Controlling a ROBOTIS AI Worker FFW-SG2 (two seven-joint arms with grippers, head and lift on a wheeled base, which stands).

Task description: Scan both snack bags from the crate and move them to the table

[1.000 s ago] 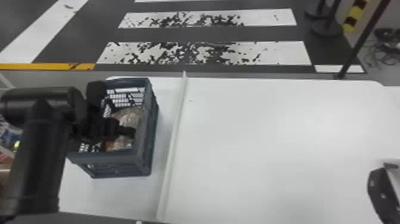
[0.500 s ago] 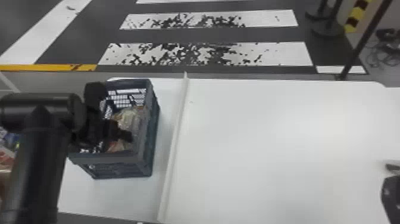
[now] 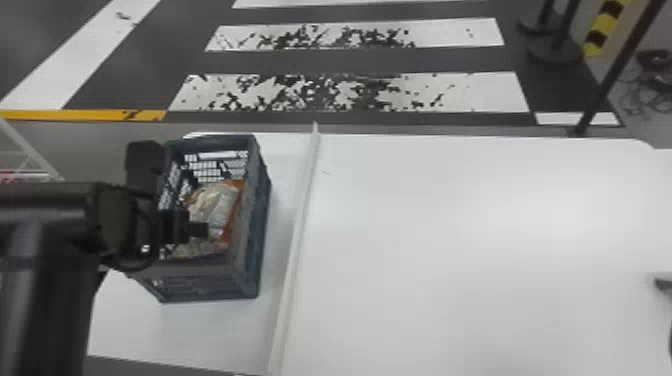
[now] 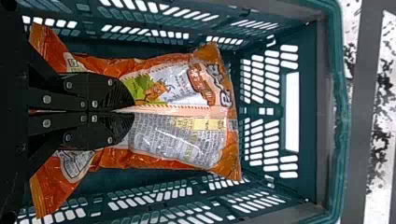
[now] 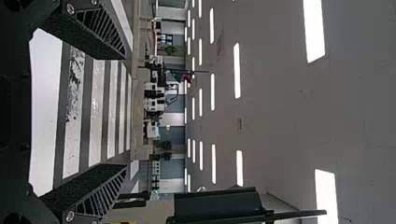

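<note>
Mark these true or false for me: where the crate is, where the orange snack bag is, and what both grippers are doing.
The crate stands to the right of the raised white strip. False: it stands to the left of it.
The orange snack bag is inside the crate. True.
The left gripper has its fingers closed together at the snack bag. True.
The right gripper is shut. False: its fingers are wide apart.
The right gripper is down in the crate. False: the left one is.
</note>
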